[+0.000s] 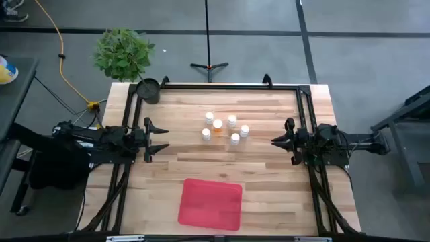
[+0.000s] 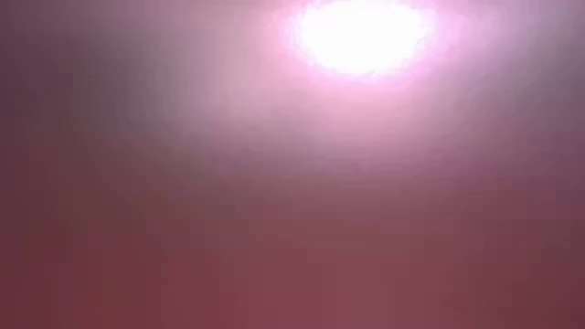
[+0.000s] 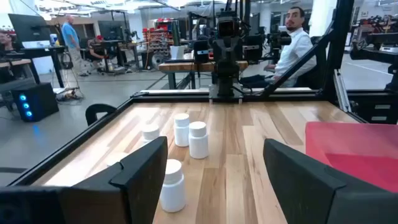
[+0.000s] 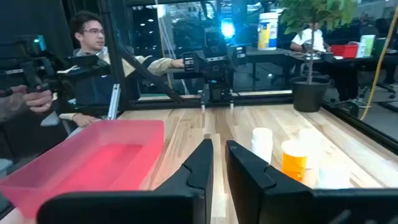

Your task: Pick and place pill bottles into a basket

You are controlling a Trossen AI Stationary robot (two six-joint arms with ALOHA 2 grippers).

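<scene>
Several pill bottles [image 1: 222, 128], all white but for one orange one with a white cap, stand upright in a loose cluster at the middle of the wooden table. The red basket [image 1: 210, 204] lies flat near the table's front edge. My left gripper [image 1: 163, 140] hovers open at the left, pointing toward the bottles [image 3: 198, 140], with nothing between its fingers. My right gripper [image 1: 274, 141] is shut at the right, also pointing at the cluster [image 4: 293, 160], and holds nothing. In the right wrist view the basket [image 4: 93, 158] is off to one side. The low view is only a pink-red blur.
A small dark round pot [image 1: 148, 89] sits at the table's far left corner, and a plant [image 1: 122, 54] grows in it. Black frame rails [image 1: 222, 86] run along the table's edges. People sit and stand in the room beyond the table.
</scene>
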